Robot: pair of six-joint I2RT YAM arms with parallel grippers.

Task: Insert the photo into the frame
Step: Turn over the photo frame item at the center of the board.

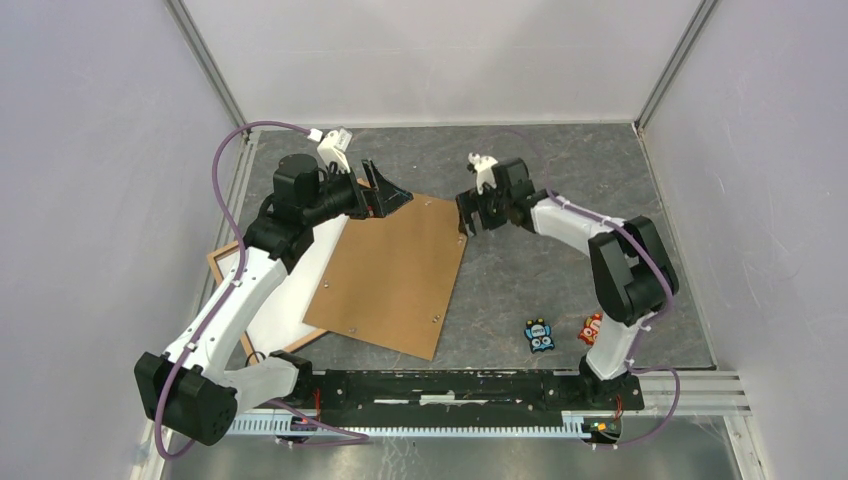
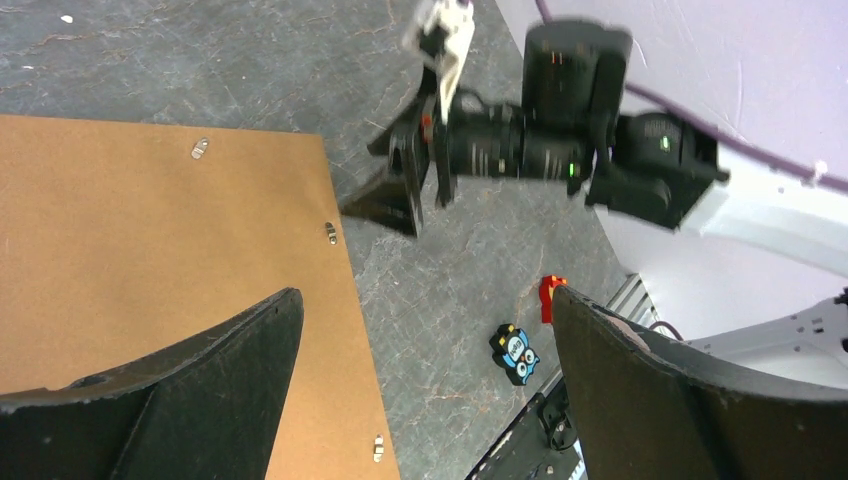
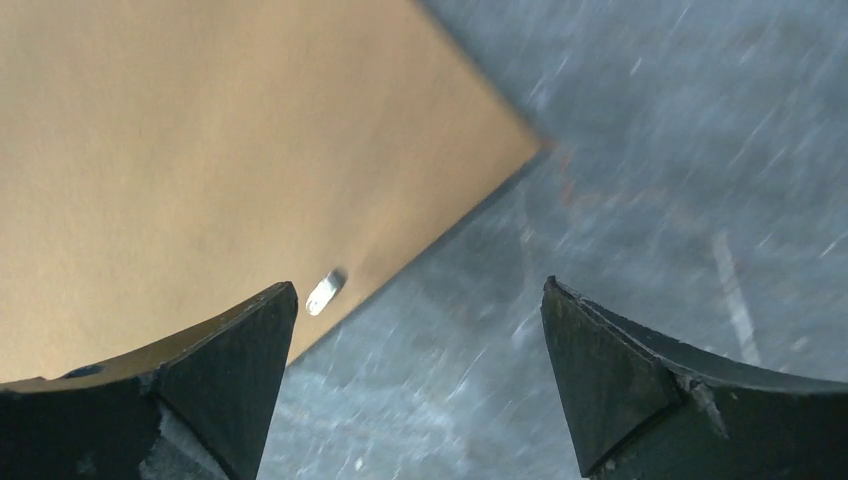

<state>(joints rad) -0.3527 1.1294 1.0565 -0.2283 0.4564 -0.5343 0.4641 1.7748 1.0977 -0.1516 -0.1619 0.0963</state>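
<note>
From the top external camera, the left gripper [image 1: 388, 192] is hovering with its fingers spread and nothing between them, over the far left corner of the brown backing board [image 1: 395, 270]. Back from that gripper, toward its arm's base, the frame [image 1: 214, 260] is lying flat with its light wood side up. A white sheet, apparently the photo [image 1: 300, 290] face down, is lying inside its rails, though the board and the arm are covering much of both. The right gripper [image 1: 468, 218] is hanging just off the board's far right corner, with a blue toy figure [image 1: 540, 335] and a red toy figure [image 1: 590, 328] sitting well behind it, near its arm's base. In the left wrist view, the left gripper [image 2: 425, 400] is gaping wide at the board's [image 2: 150, 230] edge, facing the right gripper [image 2: 410, 195] across the grey table [image 2: 450, 280]. In the blurred right wrist view, the right gripper [image 3: 420, 390] is showing released jaws, one finger over the board [image 3: 200, 150] near a metal tab [image 3: 322, 292], the other over the table [image 3: 650, 150].
</note>
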